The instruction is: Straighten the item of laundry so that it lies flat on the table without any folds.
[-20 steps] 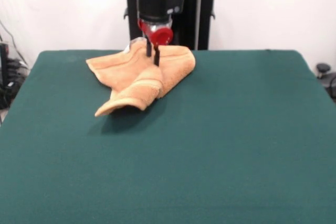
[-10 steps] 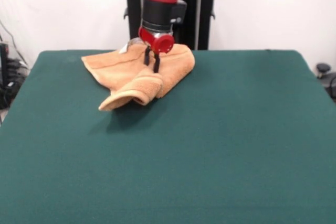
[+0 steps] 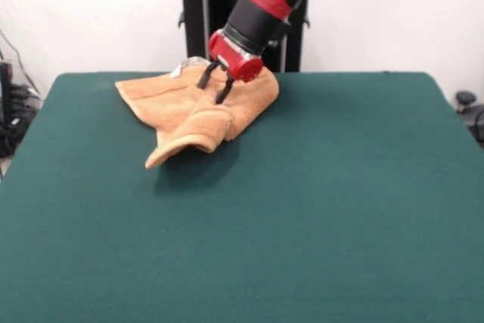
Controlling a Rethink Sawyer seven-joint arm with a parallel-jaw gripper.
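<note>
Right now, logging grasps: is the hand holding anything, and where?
Cannot tell: the hand is over the towel, fingers apart, near its far middle.

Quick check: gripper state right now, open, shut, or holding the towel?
Gripper: open, fingers spread over the orange-tan towel, holding nothing.

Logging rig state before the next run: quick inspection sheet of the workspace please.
Surface: table, dark green cloth, mostly bare.
Job's things: orange-tan towel at the far side, crumpled, one flap folded over toward the camera; not flat.
Clutter: something pale peeks out behind the towel; cannot tell what.
Grippers: pincer tilted, tips over the towel's middle, apart.
Cables: some at the left edge, off the table.
Surroundings: black pedestal, white wall, a dark object at the right edge.
</note>
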